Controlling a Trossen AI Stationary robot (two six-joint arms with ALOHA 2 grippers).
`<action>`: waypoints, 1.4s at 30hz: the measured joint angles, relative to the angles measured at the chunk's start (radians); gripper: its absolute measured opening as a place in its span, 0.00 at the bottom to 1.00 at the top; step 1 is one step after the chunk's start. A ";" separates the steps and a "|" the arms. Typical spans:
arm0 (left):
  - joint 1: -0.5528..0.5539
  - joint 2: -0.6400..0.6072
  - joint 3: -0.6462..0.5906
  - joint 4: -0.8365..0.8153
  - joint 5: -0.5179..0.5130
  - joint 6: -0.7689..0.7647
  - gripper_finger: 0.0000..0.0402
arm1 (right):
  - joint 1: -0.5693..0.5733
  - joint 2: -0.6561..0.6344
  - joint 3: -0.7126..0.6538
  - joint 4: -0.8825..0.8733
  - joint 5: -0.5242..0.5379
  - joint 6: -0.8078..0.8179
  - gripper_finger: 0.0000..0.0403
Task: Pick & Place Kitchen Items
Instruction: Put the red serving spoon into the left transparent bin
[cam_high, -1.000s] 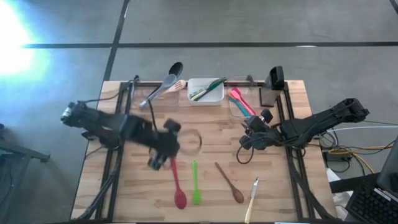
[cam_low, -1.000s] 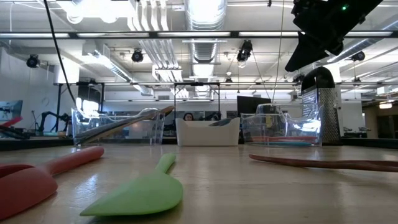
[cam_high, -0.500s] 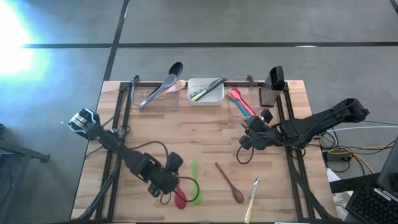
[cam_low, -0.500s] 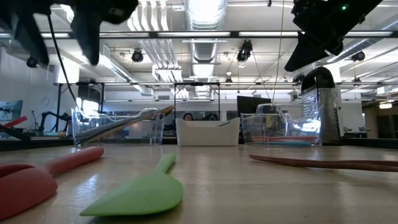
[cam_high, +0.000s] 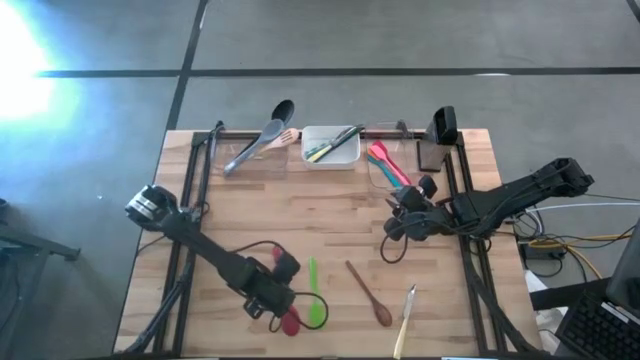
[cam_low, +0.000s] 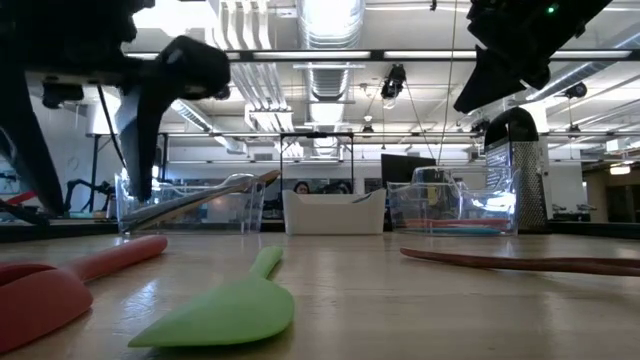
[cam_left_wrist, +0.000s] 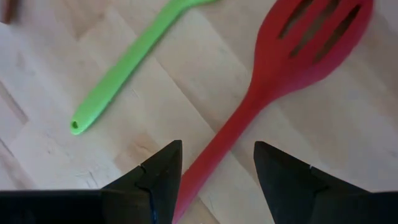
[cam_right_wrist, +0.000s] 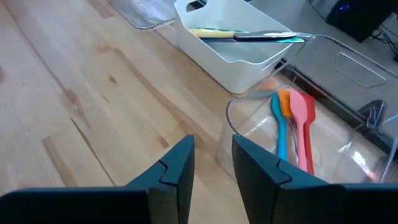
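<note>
Your left gripper (cam_left_wrist: 214, 171) is half open over the red slotted spatula (cam_left_wrist: 273, 81)'s handle near the table's front edge; close off-centre and it'll skid into the green spatula (cam_left_wrist: 134, 62) beside it; right gripper (cam_right_wrist: 211, 163) waits, slightly parted.

Grey concrete floor (cam_high: 400, 40); exposed ceiling ducts (cam_low: 325, 25), strip lights.

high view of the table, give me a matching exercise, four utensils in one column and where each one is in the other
Things
1. red slotted silicone spatula
2. green silicone spatula
3. brown wooden spoon
4. pink silicone spatula

Places
A. inside the clear plastic tub
B. handle between the open left gripper fingers
C. on the table between the green spatula and the cream-handled piece
D. just beside the red spatula

Pairs: 1-B, 2-D, 3-C, 4-A
</note>
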 joint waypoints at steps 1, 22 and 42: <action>0.003 0.011 0.000 0.000 0.000 0.006 0.50 | 0.000 0.000 0.000 0.001 0.000 0.000 0.25; 0.109 0.184 -0.009 -0.020 0.169 0.108 0.49 | 0.000 0.001 0.000 0.014 0.001 -0.006 0.19; 0.116 0.213 -0.012 -0.026 0.234 0.158 0.15 | 0.000 0.001 0.000 0.018 0.001 -0.010 0.19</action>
